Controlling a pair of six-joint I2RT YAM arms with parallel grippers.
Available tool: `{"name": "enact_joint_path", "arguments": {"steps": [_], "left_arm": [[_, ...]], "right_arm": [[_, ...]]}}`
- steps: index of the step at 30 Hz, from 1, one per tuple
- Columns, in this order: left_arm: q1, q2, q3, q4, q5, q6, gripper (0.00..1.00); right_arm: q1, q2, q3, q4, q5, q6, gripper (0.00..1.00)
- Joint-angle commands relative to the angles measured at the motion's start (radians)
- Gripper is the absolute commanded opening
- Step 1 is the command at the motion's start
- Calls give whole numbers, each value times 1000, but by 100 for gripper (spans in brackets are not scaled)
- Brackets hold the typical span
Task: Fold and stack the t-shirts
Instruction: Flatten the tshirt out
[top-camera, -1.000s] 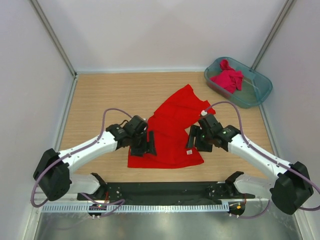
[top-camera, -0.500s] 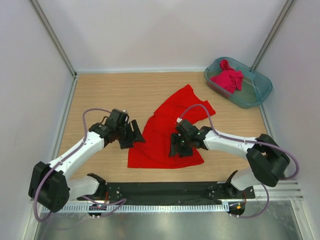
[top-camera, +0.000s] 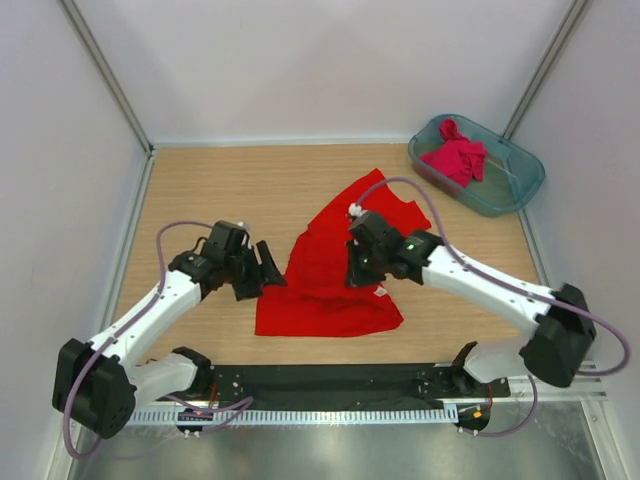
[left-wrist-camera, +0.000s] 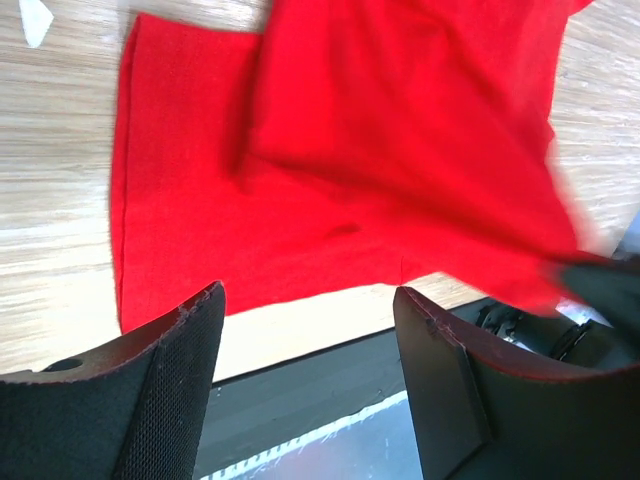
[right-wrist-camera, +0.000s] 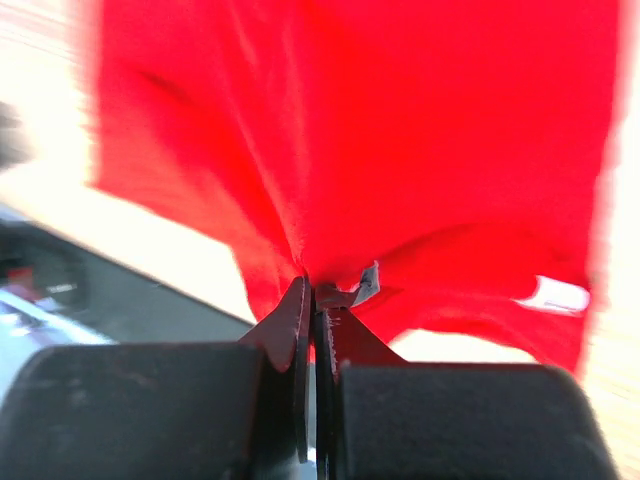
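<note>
While my right gripper (right-wrist-camera: 312, 298) is clenched on a gathered fold of the red t-shirt (top-camera: 322, 300), which lies mid-table (top-camera: 220, 180) between my arms, my left gripper (top-camera: 268, 276) hangs spread wide just beside the shirt's left edge, grasping nothing. The crimson t-shirt (top-camera: 455, 157) sits bunched in the teal tub (top-camera: 522, 188), far right.
</note>
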Motion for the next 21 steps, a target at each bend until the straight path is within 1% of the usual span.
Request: {"name": "enact_joint_path", "arguments": {"steps": [1,2,3,4,5,6,7,8,9,10,11,12,13,14,15,16,17,18,19,21], "left_arm": [[3,-73,83,2,-27,30,69],[3,-102,96,2,-49,39,70],[3,-140,110,3,-72,58,70],[3,-177,130,13,-95,64,71],[3,-257,138,14,-165,72,72],[3,-292,144,20,-198,81,73],[3,-328,147,23,-233,85,73],[4,-392,155,25,-273,90,74],[3,-418,161,23,-320,93,74],[4,-444,169,13,-345,96,74],[3,-484,188,-13,-368,98,74],[3,-504,199,-32,-412,99,74],[3,-523,212,-47,-431,108,75],[3,-541,227,-81,-455,116,74],[3,-579,238,-101,-503,122,74],[3,-598,248,-121,-534,134,75],[3,-619,267,-156,-558,142,75],[3,-650,274,-171,-602,148,76],[3,-667,284,-191,-621,154,76],[3,-694,310,-230,-647,168,76]], "right_arm": [[-1,-170,203,-163,118,-115,1],[-1,-181,243,-165,109,-148,1],[-2,-187,330,-160,84,-167,1],[-1,-183,376,-139,69,-185,1],[-1,-171,427,-125,52,-208,1],[-1,-154,531,-110,47,-246,1],[-2,-134,583,-70,38,-263,1],[-2,-79,634,-44,5,-279,1],[-4,-51,736,-15,-16,-293,1],[-4,-11,792,45,-67,-290,1],[-4,63,850,73,-115,-285,1],[-4,114,981,100,-162,-271,1],[-5,159,1053,146,-268,-235,1],[-4,258,1123,174,-319,-198,1],[-4,304,1268,200,-368,-111,1],[-4,347,1336,275,-478,-52,1],[-4,436,1463,321,-521,6,1],[-4,470,1514,378,-569,69,1],[-2,502,1554,500,-624,207,1],[-5,541,1608,637,-678,313,1]]}}
